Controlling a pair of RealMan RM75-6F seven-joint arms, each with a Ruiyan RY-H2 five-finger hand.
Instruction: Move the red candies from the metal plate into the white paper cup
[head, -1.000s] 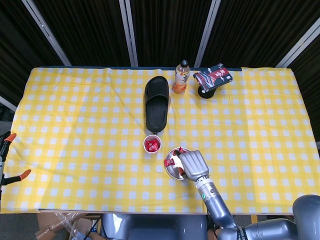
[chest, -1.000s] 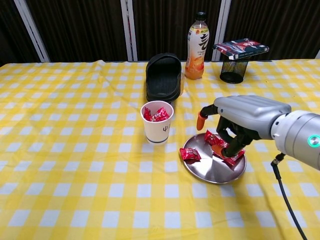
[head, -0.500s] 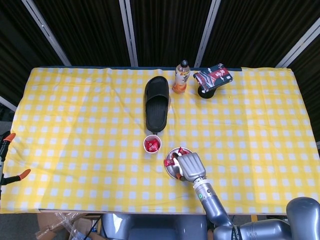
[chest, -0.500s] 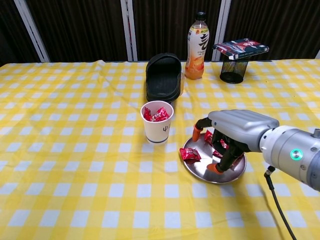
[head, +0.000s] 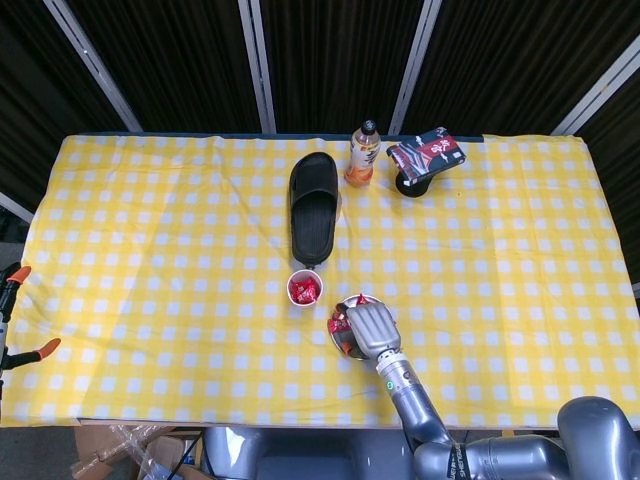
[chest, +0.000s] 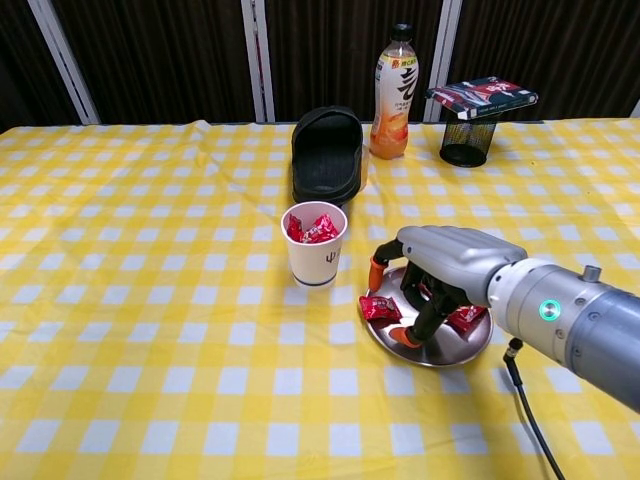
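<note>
A: Where is the right robot hand (chest: 440, 275)?

B: It hangs low over the metal plate (chest: 428, 347), palm down, orange-tipped fingers (chest: 405, 336) curled toward the plate. In the head view the hand (head: 368, 325) covers most of the plate (head: 345, 346).

A: Does it hold a candy?

B: I cannot tell. The fingers reach down among the red candies (chest: 380, 308), but whether one is pinched does not show.

A: Where do the candies lie?

B: One lies at the plate's 9 o'clock edge, just beside a fingertip. Another (chest: 466, 317) peeks out under the palm at about 3 o'clock. The head view shows one more (head: 361, 300) at the plate's 12 o'clock rim.

A: And the white paper cup (chest: 315, 245)?

B: It stands upright at 10 o'clock from the plate, near it but apart, with red candies already inside (chest: 314, 229).

A: The left robot hand?

B: It shows only at the far left edge of the head view.

A: What else is on the table (chest: 150, 330)?

B: On the yellow checked cloth, a black slipper (chest: 327, 154) lies at 12 o'clock from the cup. An orange drink bottle (chest: 394, 93) stands at the slipper's 3 o'clock. Further along, a black mesh holder (chest: 467, 139) carries a red and black packet (chest: 481, 96) on top.
</note>
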